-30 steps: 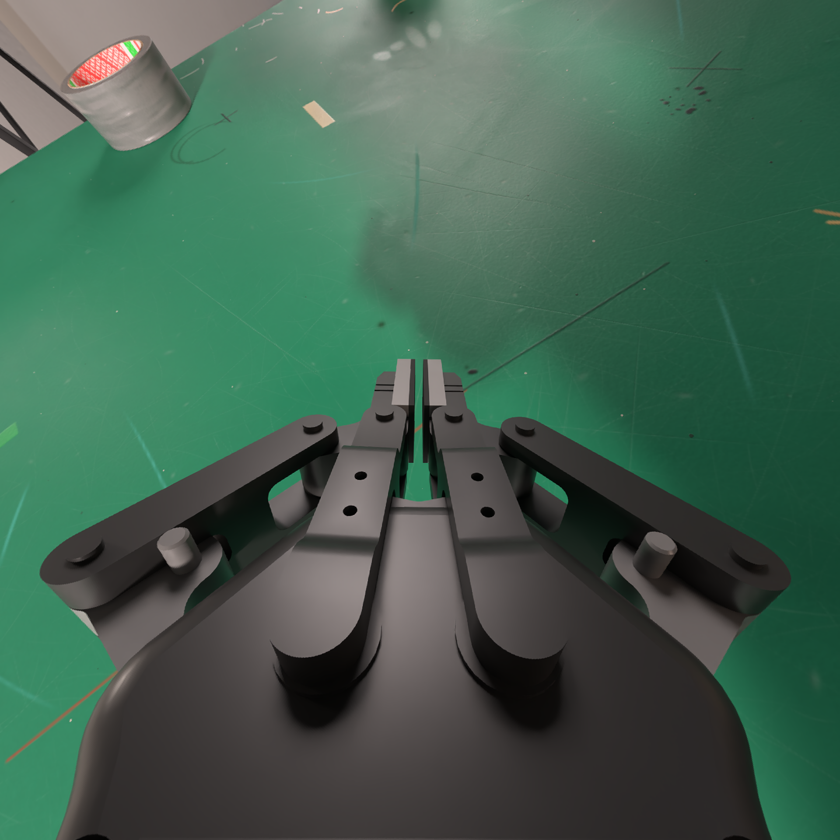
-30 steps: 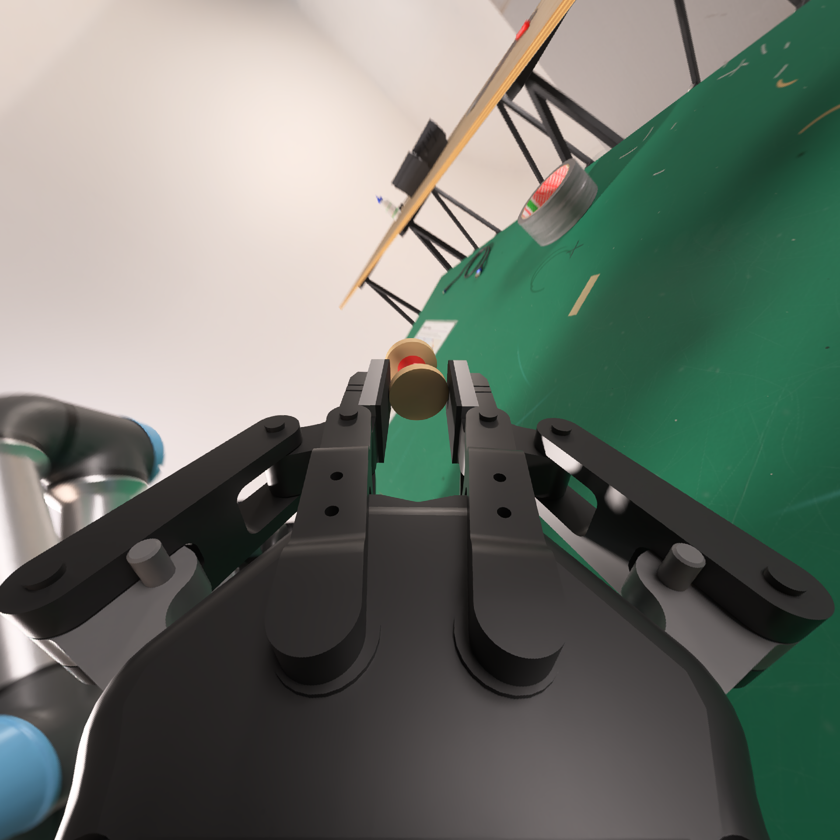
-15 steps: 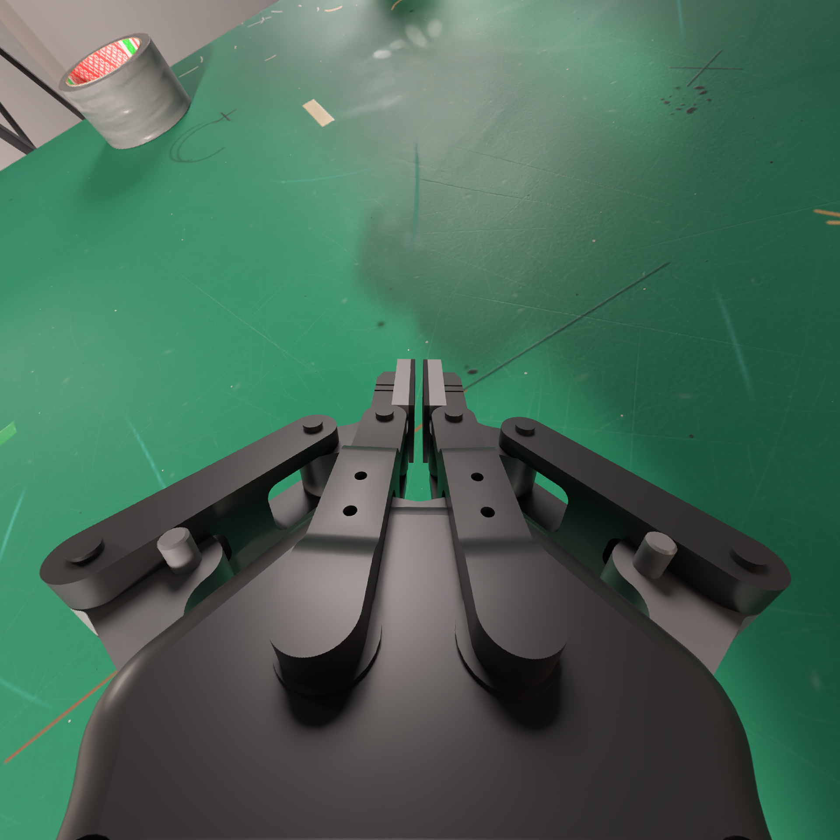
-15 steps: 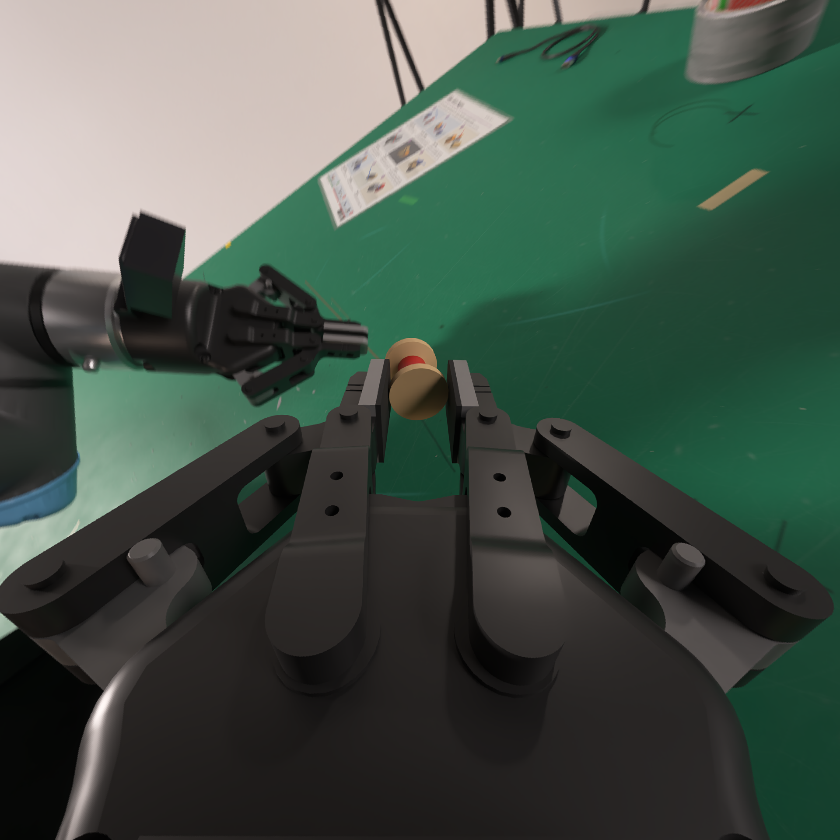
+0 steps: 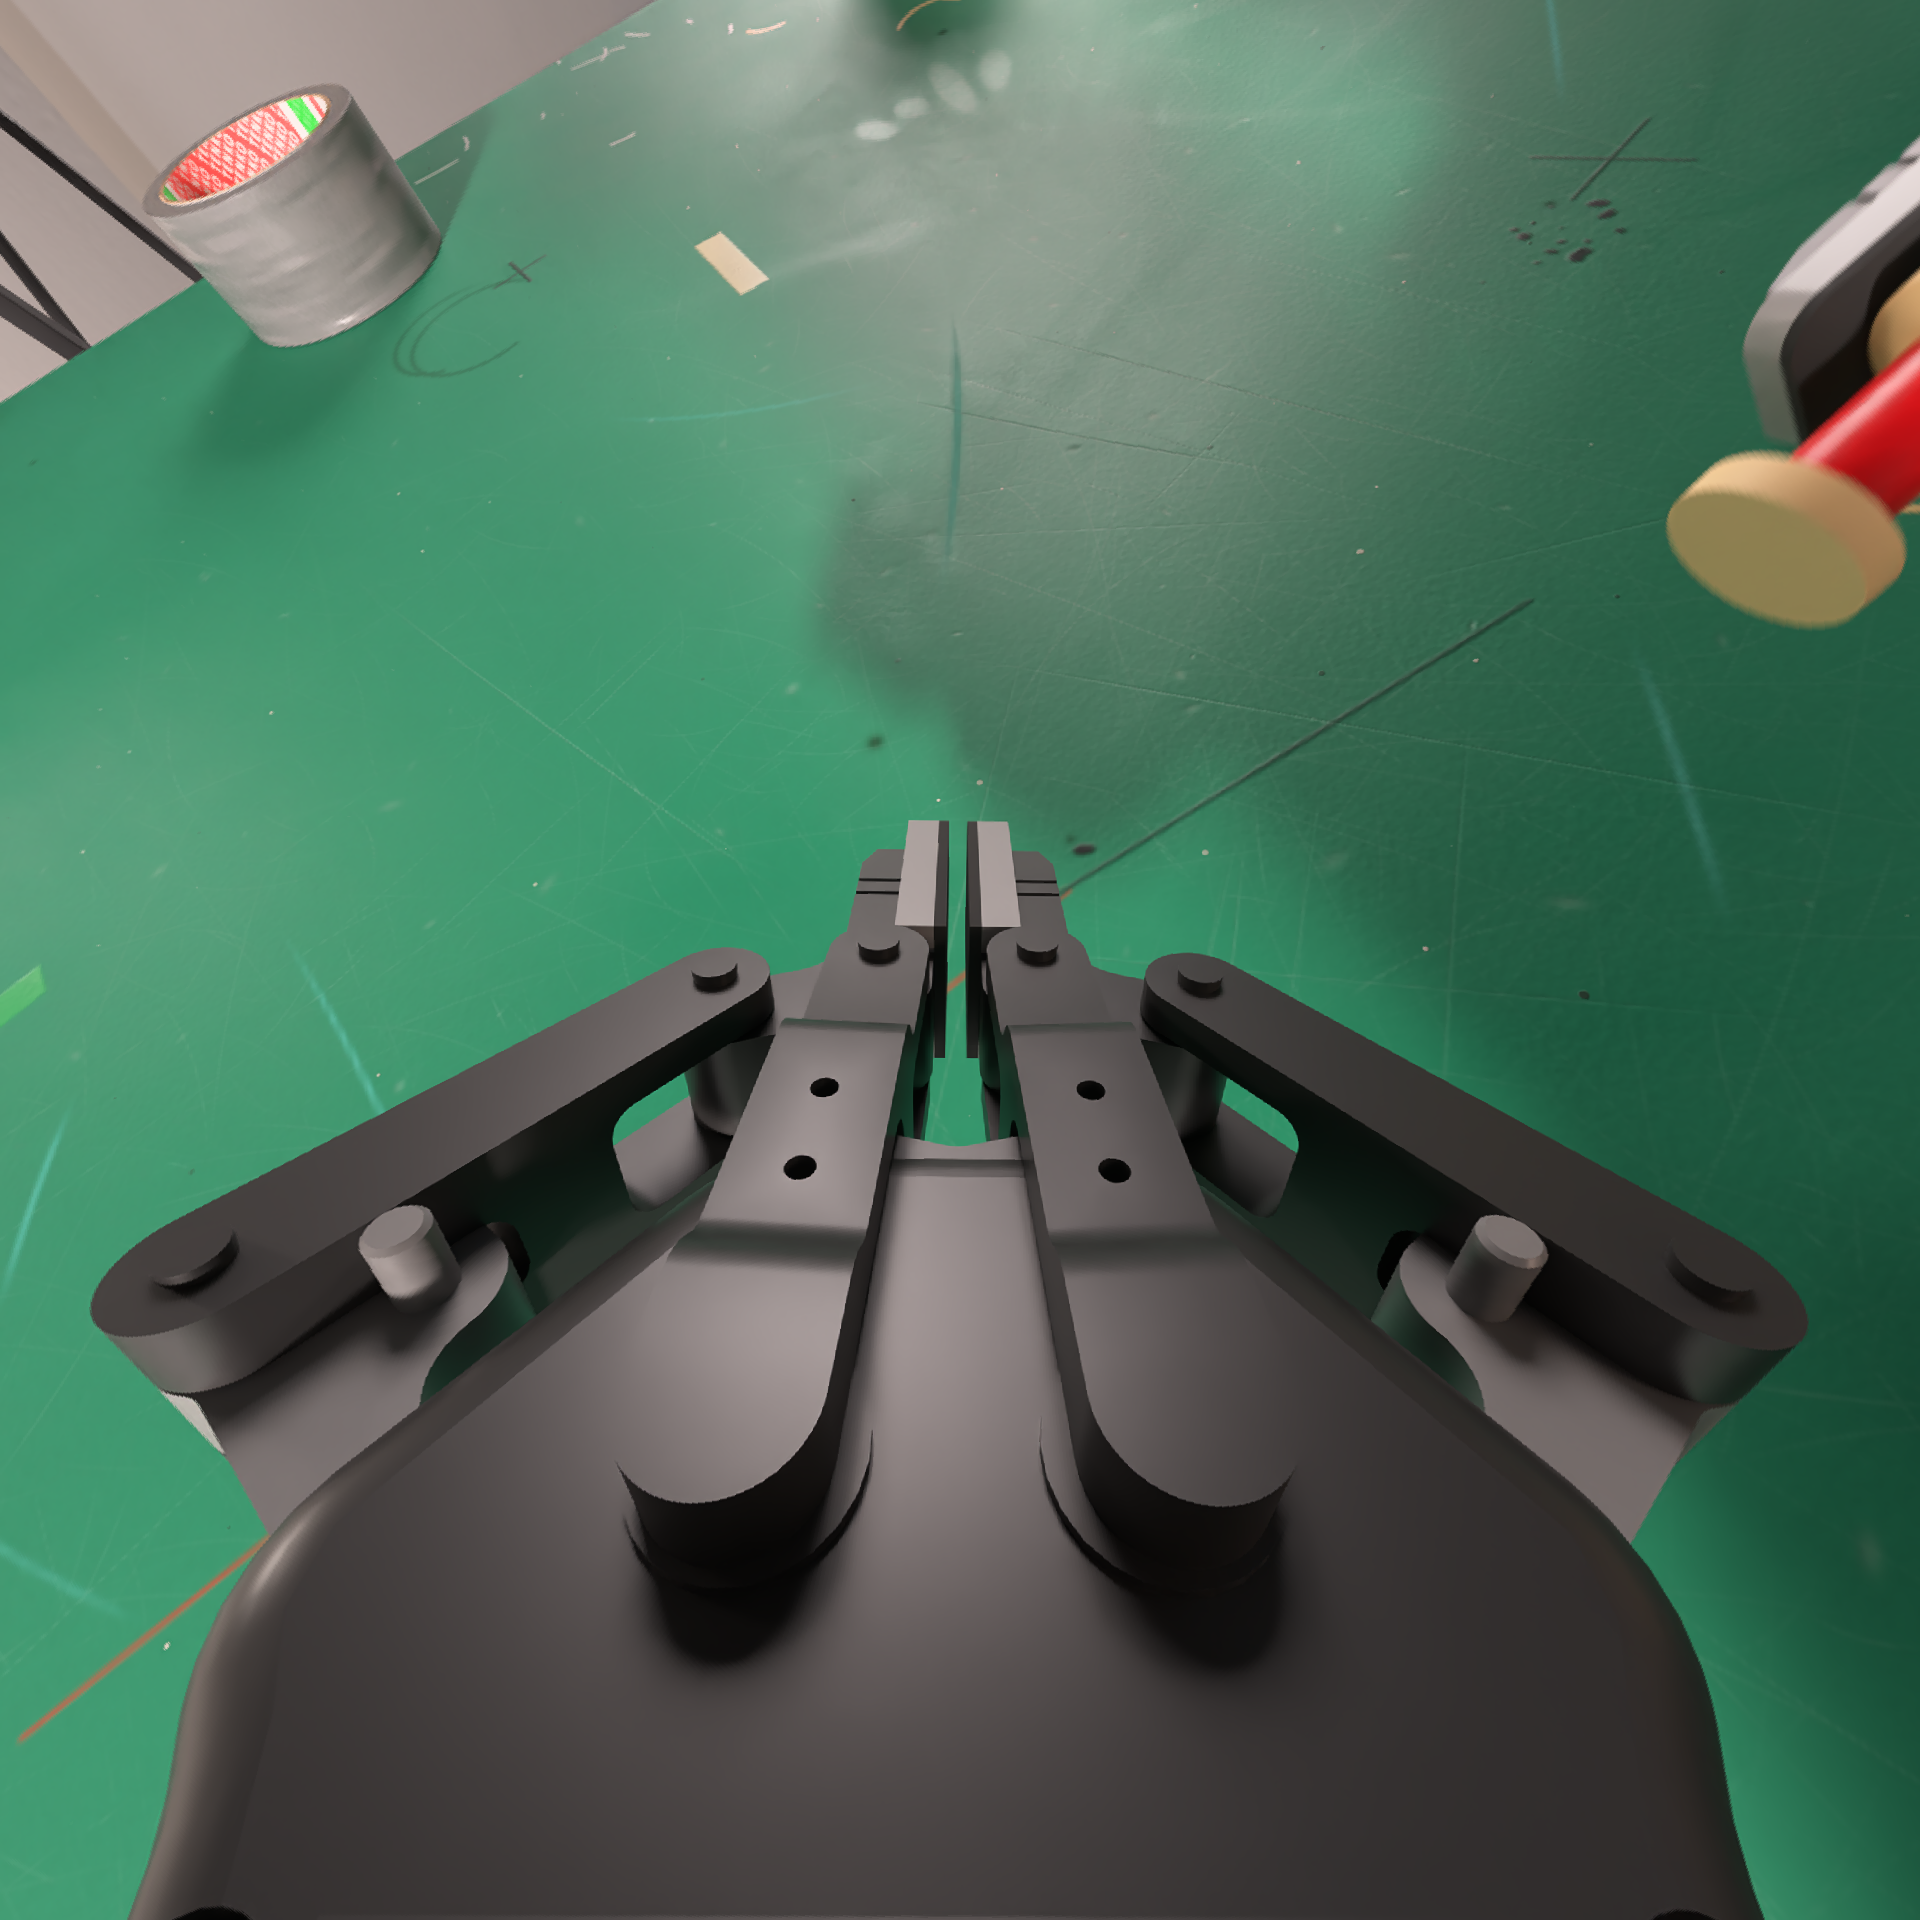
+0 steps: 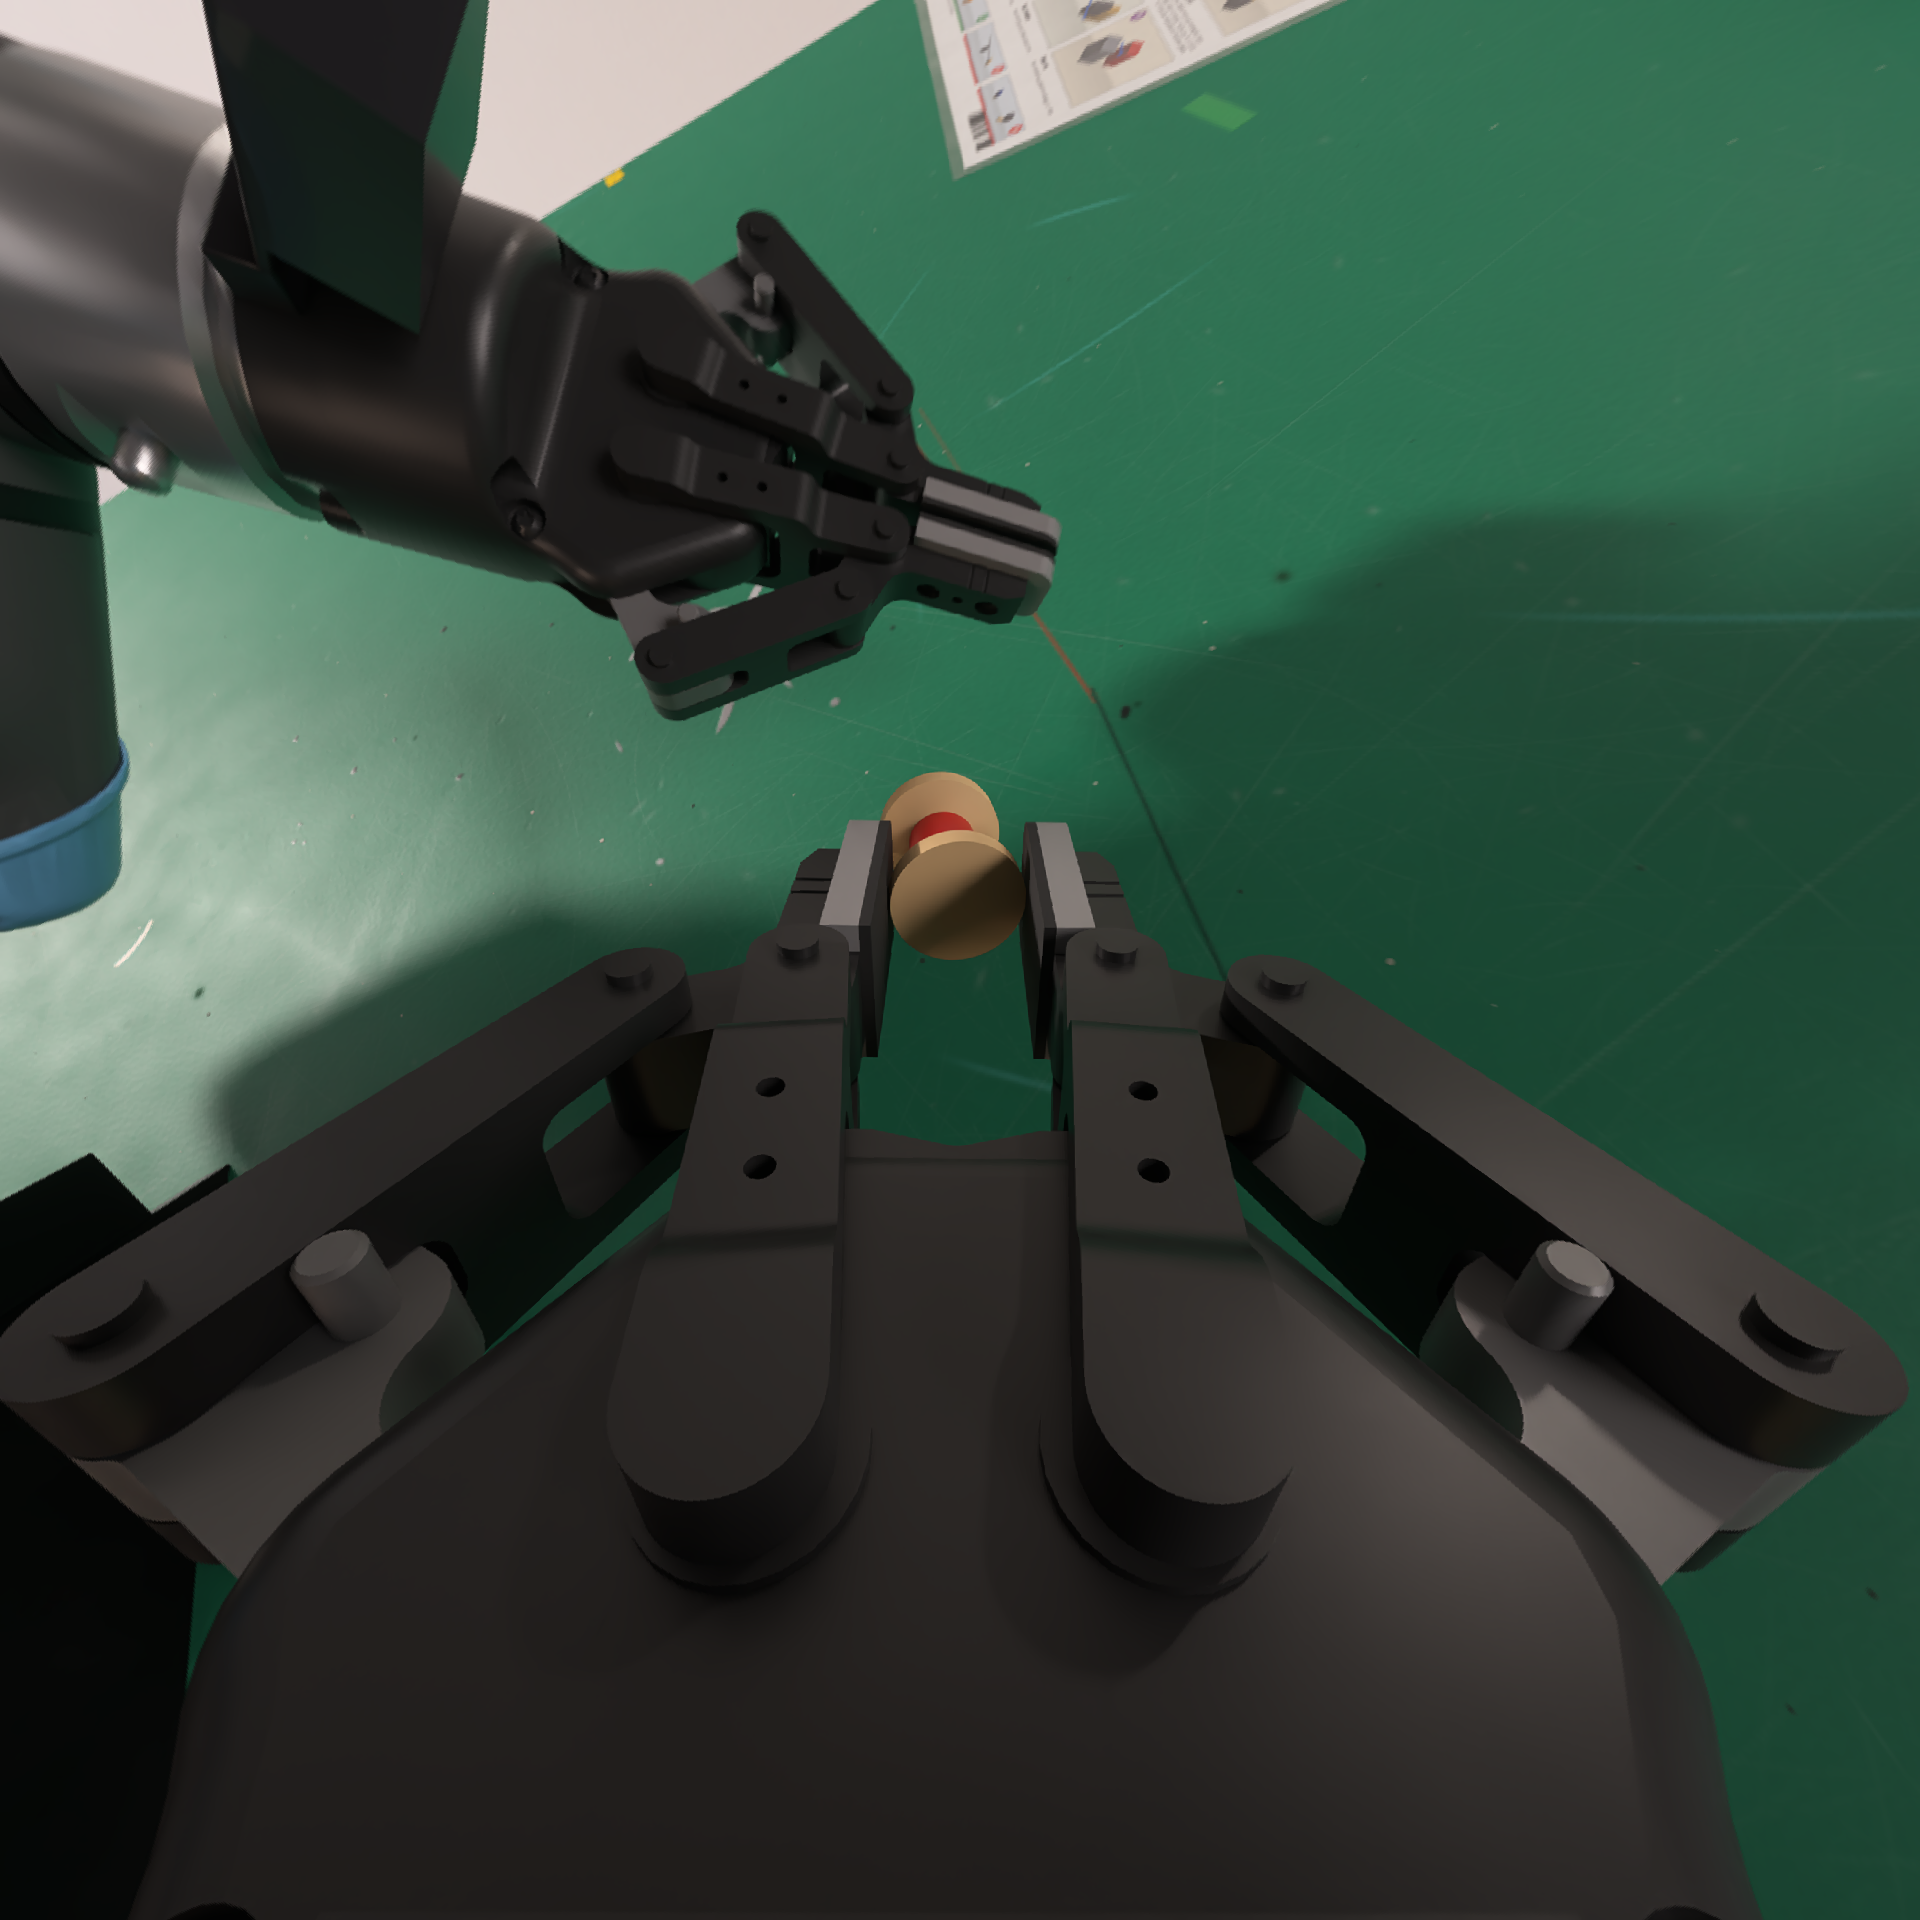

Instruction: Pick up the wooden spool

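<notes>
The wooden spool [image 6: 951, 883] has tan end discs and a red core. My right gripper [image 6: 956, 878] is shut on it and holds it above the green table [image 6: 1507, 727]. The spool also shows at the right edge of the left wrist view [image 5: 1787, 540], held in the air by a finger of the right gripper [image 5: 1839, 312]. My left gripper [image 5: 957, 868] is shut and empty, hovering over the table. It appears in the right wrist view [image 6: 987, 551] just beyond and left of the spool.
A grey tape roll [image 5: 291, 213] stands at the table's far left corner, near a small tan strip [image 5: 730, 262]. A printed sheet [image 6: 1091, 73] lies flat on the table. The left arm [image 6: 260, 343] reaches in from the left.
The right gripper has swung down and toward the left gripper with the spool in it. The spool has come into the left wrist view. The left gripper has not moved.
</notes>
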Motion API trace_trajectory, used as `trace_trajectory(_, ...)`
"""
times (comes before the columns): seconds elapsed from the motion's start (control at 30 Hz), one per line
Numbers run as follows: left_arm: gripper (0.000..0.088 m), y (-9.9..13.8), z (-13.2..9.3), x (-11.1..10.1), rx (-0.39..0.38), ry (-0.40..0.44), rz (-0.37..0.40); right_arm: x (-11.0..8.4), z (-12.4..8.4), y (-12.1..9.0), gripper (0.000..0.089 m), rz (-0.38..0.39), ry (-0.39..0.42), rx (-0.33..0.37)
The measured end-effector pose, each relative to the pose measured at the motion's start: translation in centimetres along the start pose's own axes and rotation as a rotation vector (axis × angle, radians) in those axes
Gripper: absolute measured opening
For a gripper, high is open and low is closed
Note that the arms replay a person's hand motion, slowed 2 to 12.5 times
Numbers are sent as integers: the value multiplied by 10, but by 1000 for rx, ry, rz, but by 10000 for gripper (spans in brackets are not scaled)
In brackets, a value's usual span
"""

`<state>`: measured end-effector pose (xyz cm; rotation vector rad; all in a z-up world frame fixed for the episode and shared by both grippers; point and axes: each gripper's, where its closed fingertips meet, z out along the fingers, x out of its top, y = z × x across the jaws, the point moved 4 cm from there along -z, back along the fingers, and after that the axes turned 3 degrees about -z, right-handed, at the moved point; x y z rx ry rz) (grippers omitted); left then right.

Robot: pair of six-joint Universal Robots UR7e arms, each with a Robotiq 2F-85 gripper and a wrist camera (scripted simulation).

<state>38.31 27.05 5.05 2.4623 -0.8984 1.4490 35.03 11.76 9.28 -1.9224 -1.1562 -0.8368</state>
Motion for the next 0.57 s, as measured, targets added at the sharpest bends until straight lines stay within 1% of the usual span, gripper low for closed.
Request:
trace_trajectory(0.3,30,-2,-1,0,3,4,-8,-8,24,-13,224,-62,-66,25)
trace_trajectory(0.57,31,-4,-1,0,1,6,-17,-14,36,-19,224,-114,-117,20)
